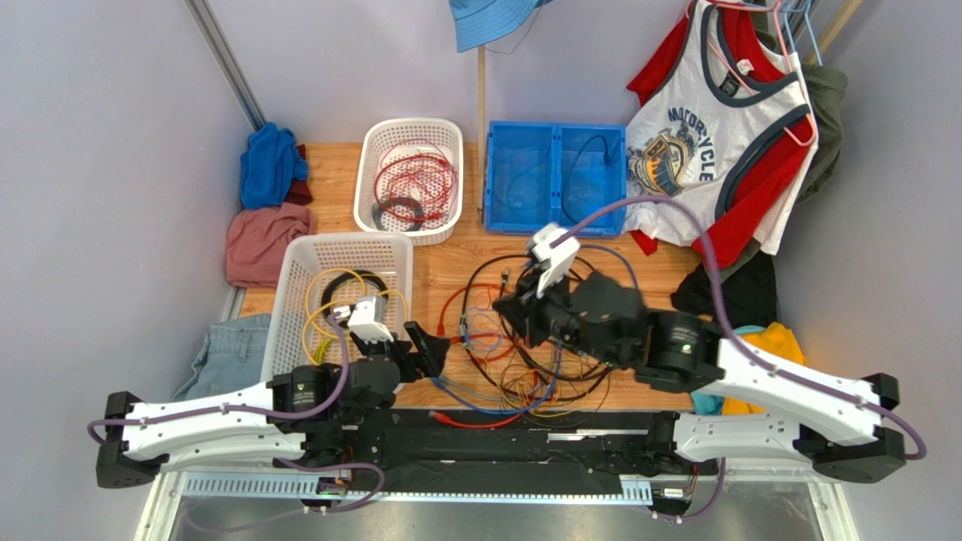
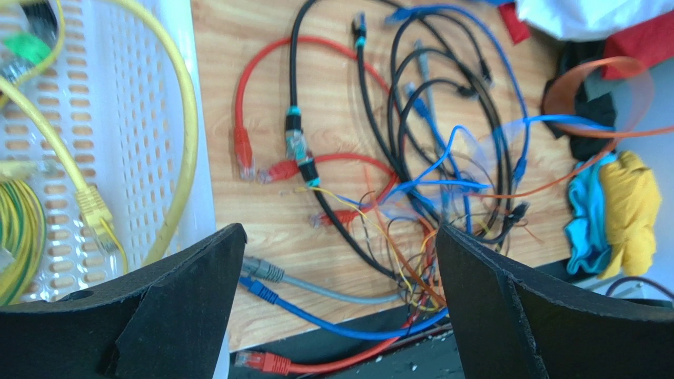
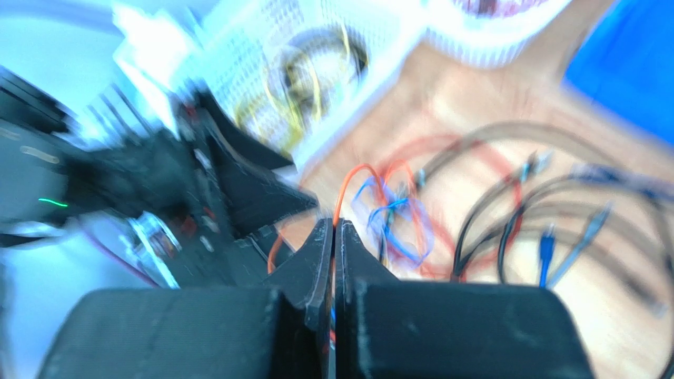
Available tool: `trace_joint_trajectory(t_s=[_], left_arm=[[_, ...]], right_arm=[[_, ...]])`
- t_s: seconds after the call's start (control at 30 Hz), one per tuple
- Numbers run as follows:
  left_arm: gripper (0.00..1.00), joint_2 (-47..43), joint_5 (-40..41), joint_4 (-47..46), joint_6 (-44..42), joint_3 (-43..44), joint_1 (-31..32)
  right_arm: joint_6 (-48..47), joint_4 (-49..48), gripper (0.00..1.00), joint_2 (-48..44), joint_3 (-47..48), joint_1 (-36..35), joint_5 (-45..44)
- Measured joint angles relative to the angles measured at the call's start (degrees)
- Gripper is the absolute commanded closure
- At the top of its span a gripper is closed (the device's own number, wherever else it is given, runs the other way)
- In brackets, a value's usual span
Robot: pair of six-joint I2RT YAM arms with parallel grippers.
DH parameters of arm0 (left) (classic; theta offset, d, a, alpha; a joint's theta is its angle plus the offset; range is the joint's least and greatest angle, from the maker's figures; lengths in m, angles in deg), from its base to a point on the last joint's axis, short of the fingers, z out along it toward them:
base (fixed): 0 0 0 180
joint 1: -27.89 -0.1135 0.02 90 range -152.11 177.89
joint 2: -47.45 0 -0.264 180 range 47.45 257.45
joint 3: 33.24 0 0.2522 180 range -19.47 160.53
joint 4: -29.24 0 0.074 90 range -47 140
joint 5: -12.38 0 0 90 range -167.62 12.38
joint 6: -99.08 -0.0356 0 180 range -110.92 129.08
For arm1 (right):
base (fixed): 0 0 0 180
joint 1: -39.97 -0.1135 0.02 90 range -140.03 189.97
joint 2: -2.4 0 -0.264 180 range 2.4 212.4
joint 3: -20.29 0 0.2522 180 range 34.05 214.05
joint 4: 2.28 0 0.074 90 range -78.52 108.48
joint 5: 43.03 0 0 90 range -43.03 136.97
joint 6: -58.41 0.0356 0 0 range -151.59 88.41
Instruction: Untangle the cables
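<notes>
The left gripper (image 2: 340,304) is hanging wide open and holding nothing, just beside a white basket (image 1: 296,271) of yellow cables (image 1: 339,295); the cables (image 1: 525,361) are lying in a loose tangle on the table (image 1: 452,254), beginning just past its fingers and spreading to the right; the right gripper (image 3: 333,237) is sitting over the middle of this heap, fully closed and pinching a thin orange cable (image 3: 342,189); farther back a second basket (image 1: 373,169) is holding red cables (image 1: 418,180); a blue crate (image 1: 497,169) is standing beside it.
</notes>
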Motion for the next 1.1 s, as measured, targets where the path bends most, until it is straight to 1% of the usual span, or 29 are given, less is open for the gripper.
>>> trace_joint_trajectory(t_s=[0.13, 0.2, 0.3, 0.47, 0.6, 0.7, 0.8, 0.93, 1.0, 1.1], left_arm=[[0.01, -3.3, 2.1, -0.4, -3.7, 1.8, 0.0], [0.01, -5.2, 3.1, -1.2, -5.9, 2.7, 0.0], [0.01, -7.0, 3.5, -3.2, -8.7, 3.0, 0.0], [0.01, -8.4, 3.2, -6.9, -12.9, 3.0, 0.0], [0.01, -11.0, 4.9, -6.8, -16.7, 3.5, 0.0], [0.01, -13.8, 7.3, -6.6, -21.5, 6.0, 0.0], [0.01, -15.7, 9.9, -8.3, -27.0, 10.1, 0.0], [0.01, -14.4, 11.8, -10.9, -31.7, 14.5, 0.0], [0.01, -12.0, 11.5, -12.3, -32.8, 15.0, 0.0], [0.01, -5.5, 8.0, -16.9, -35.3, 14.0, 0.0]], right_arm=[[-3.5, 0.7, 1.00, -0.9, 10.8, 0.0, -1.6], [-4.8, 0.6, 1.00, -1.4, 12.8, 0.0, -2.6], [-5.7, 1.2, 1.00, -2.7, 12.2, 0.0, -4.1], [-5.7, 2.8, 1.00, -4.2, 7.5, 0.2, -6.3], [-6.2, 5.3, 1.00, -7.1, 6.4, 0.2, -9.7], [-6.9, 5.6, 1.00, -11.5, 6.7, 0.2, -12.0], [-7.7, 6.1, 1.00, -14.5, 8.6, 0.2, -13.9], [-8.9, 5.7, 1.00, -15.1, 10.8, 0.2, -15.2], [-9.5, 5.8, 1.00, -14.5, 10.8, 0.2, -15.4], [-10.5, 6.7, 1.00, -11.8, 12.3, 0.3, -15.2]])
